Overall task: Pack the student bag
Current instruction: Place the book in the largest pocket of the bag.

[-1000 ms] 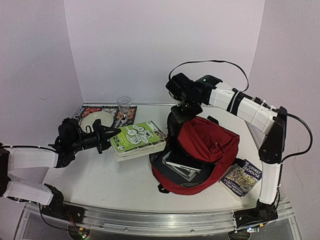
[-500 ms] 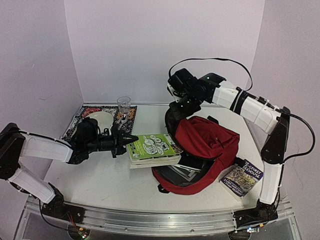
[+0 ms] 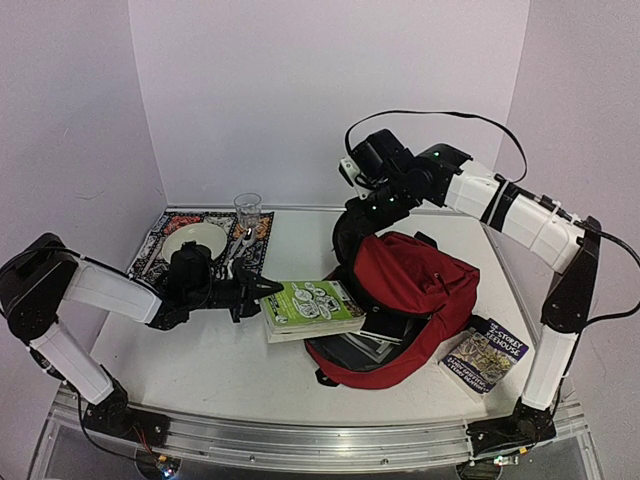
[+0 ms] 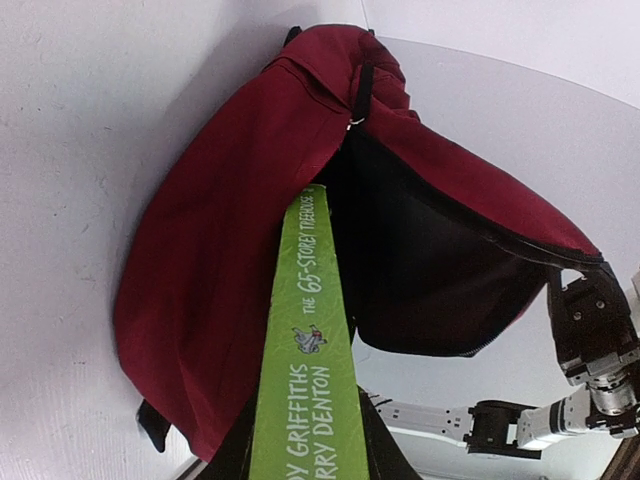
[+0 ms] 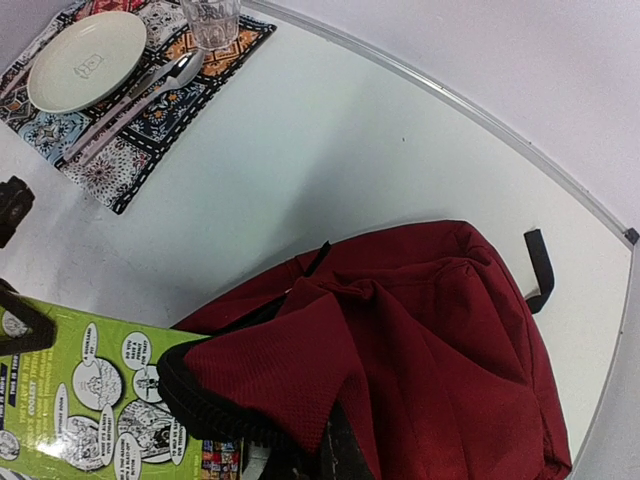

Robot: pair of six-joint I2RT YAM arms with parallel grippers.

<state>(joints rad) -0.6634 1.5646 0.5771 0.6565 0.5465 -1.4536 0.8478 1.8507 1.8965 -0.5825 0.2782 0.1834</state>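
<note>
The student bag (image 3: 415, 285) lies on its side at centre right, dark red, its black-lined mouth (image 4: 430, 260) facing left. My right gripper (image 3: 352, 235) is shut on the bag's upper flap (image 5: 290, 380) and holds it up; its fingers are mostly hidden under the fabric. My left gripper (image 3: 262, 292) is shut on the spine end of a thick green book (image 3: 312, 305), held flat and low. The book's far end (image 4: 312, 200) sits at the bag's mouth, under the raised flap. Other flat items (image 3: 372, 335) lie inside the mouth.
A second book with a dark cover (image 3: 485, 352) lies on the table right of the bag. At the back left, a patterned placemat (image 3: 160, 225) carries a plate (image 3: 195, 240), cutlery (image 5: 135, 100) and a glass (image 3: 247, 210). The table's rim (image 5: 560, 190) runs straight behind the bag.
My left arm has carried the green book rightwards, from beside the placemat to the bag's mouth. My right arm has shifted slightly up and right, still gripping the flap.
</note>
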